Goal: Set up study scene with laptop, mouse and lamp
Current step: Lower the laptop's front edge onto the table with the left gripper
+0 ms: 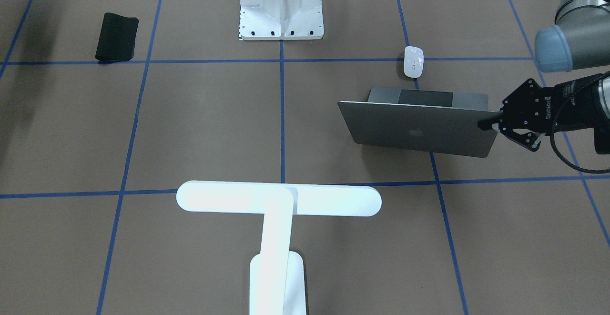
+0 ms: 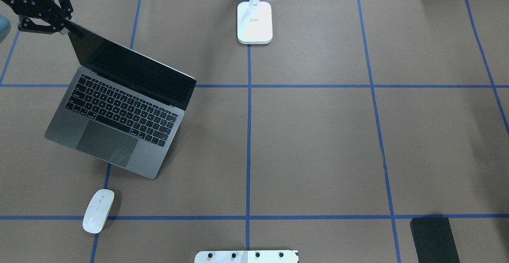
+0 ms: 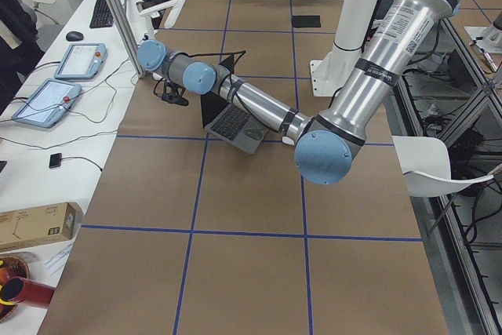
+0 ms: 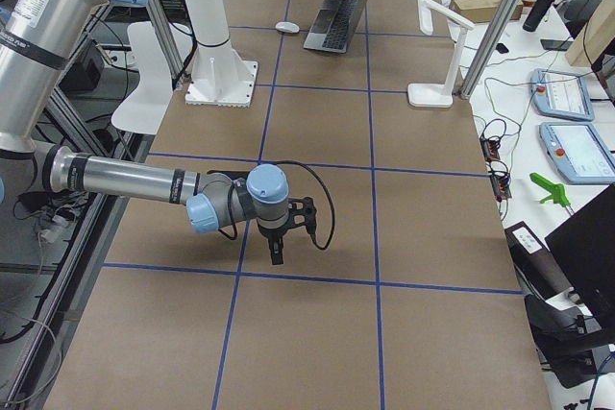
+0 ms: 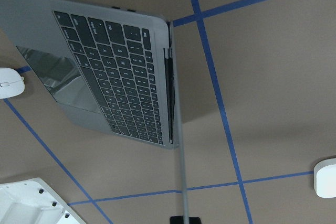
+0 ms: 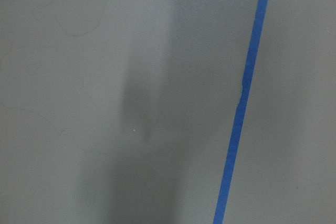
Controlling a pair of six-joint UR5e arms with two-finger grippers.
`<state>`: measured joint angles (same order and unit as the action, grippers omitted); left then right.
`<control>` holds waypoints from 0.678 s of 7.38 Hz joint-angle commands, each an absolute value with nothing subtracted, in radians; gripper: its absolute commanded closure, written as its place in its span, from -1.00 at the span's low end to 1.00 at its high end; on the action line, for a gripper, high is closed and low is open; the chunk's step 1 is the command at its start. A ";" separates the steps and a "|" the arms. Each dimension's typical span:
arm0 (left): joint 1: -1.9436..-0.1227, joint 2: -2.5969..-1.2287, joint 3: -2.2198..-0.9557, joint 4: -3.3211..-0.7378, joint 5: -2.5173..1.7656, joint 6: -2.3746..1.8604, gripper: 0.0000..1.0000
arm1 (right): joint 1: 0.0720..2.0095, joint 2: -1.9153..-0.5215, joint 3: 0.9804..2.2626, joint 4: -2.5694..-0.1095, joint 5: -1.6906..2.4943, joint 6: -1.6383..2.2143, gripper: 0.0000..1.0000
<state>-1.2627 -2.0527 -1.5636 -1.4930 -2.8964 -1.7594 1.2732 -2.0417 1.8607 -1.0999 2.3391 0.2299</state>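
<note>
My left end effector (image 1: 493, 123) pinched the top corner of the laptop (image 2: 119, 108) lid, where leverage for tilting the screen seemed best. The laptop sat open, skewed, on the worktop's (image 2: 318, 135) left, mouse (image 2: 98, 211) near its front corner, lamp (image 1: 279, 199) far middle. My right end effector (image 4: 277, 249) hung elsewhere — wide open.

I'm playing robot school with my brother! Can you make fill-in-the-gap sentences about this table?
The robot's ____ claw grips the laptop's lid.
The laptop is ____, with its keys showing.
The mouse and the lamp are both coloured ____.
Missing words: left, open, white.
</note>
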 commanded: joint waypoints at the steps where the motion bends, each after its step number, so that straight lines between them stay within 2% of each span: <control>1: -1.262 -2.051 -1.565 -1.520 -2.846 -1.759 1.00 | 1.273 -2.042 1.858 -1.100 2.342 0.230 -0.99; 5: -1.259 -2.026 -1.574 -1.581 -2.761 -1.761 1.00 | 1.273 -2.043 1.856 -1.100 2.349 0.230 -0.99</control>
<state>-1.2607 -2.0387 -1.5716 -1.5578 -2.7895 -1.7604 1.2732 -2.0427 1.8572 -1.0999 2.3470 0.2301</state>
